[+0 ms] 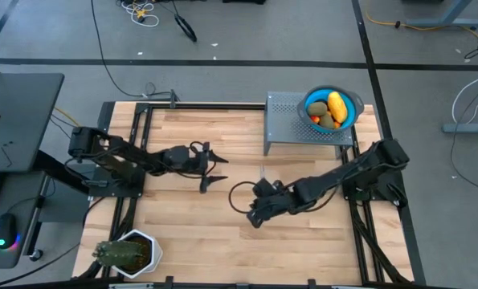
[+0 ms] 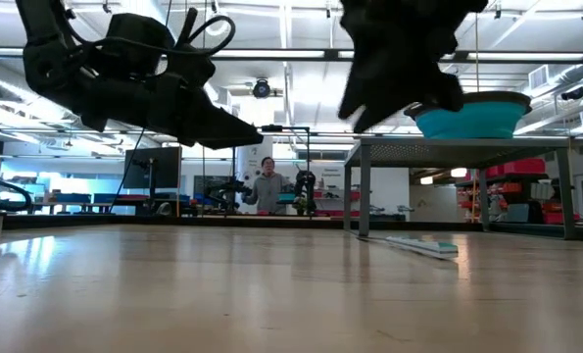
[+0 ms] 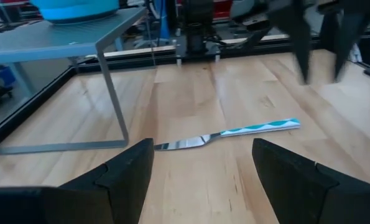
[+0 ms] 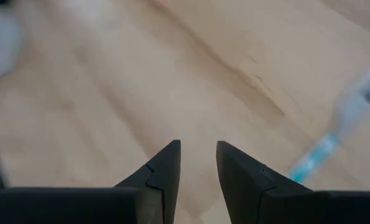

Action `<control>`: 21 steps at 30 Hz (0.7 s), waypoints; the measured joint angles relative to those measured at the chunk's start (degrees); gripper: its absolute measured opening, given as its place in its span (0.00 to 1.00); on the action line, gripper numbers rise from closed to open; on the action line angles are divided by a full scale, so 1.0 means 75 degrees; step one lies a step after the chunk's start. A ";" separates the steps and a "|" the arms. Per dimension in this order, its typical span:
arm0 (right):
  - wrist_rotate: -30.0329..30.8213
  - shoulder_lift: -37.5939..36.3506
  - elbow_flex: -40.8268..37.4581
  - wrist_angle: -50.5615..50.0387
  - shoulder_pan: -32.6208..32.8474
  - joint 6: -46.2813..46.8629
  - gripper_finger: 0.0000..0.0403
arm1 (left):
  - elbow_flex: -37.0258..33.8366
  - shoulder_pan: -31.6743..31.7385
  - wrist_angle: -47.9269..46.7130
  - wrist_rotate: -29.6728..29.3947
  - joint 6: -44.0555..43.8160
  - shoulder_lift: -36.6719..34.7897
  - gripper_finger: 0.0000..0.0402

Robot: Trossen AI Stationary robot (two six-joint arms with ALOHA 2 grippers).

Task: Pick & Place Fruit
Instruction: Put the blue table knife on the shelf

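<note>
Blue bowl (image 1: 332, 108) on a grey perforated metal stand (image 1: 287, 132), at the far right corner of the wooden tabletop (image 1: 190, 233). Holds all the fruit in view: yellow oblong piece (image 1: 336, 105), two olive-brown roundish pieces (image 1: 327, 121), small orange-red bits (image 1: 316, 119). No fruit on the tabletop itself.

Left hand (image 1: 220, 171): above the middle of the tabletop, fingers spread wide, empty, pointed toward the right side and the stand.

Right hand (image 1: 253, 218): above the tabletop, nearer the front edge, well apart from the bowl. Fingers nearly together with a narrow gap, nothing between them. Pointed away from the stand.

Knife with a light-blue handle (image 3: 234, 134): flat on the tabletop between the two hands and the stand. Not part of the task.

Plant in a white pot (image 1: 126, 253): front left corner, clear of both arms.

Key relation: fruit raised above tabletop level, farther back and to the right of both hands. Right arm's base just beside the stand, so probably the shorter reach, though the right hand must turn about first. Long axis of the yellow piece roughly front to back, slightly tilted. For a grasp, set the fingers across that axis and descend from above, clear of the bowl rim. Risk: rim contact tipping the bowl off the stand.
</note>
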 joint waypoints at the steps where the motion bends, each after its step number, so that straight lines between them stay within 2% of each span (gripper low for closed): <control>1: 0.0028 0.0089 0.0084 -0.0276 -0.0033 0.0477 0.28 | 0.0000 0.0064 -0.0003 0.0144 0.0019 0.0000 0.69; 5: -0.0179 0.0459 0.0122 -0.0449 -0.0102 0.1857 0.28 | 0.0000 0.0262 -0.0024 0.0647 0.0066 0.0000 0.69; 9: -0.0423 0.0876 0.0122 -0.0622 -0.0076 0.2490 0.28 | 0.0000 0.0327 -0.0046 0.0740 0.0176 0.0000 0.69; 17: 0.0249 0.1019 0.0122 -0.1876 -0.0087 0.4022 0.28 | 0.0000 0.0327 -0.0156 0.0742 0.0117 0.0000 0.69; 21: 0.0398 0.1066 0.0104 -0.2217 -0.0121 0.4374 0.28 | 0.0000 0.0327 -0.0546 0.0768 0.0101 0.0000 0.69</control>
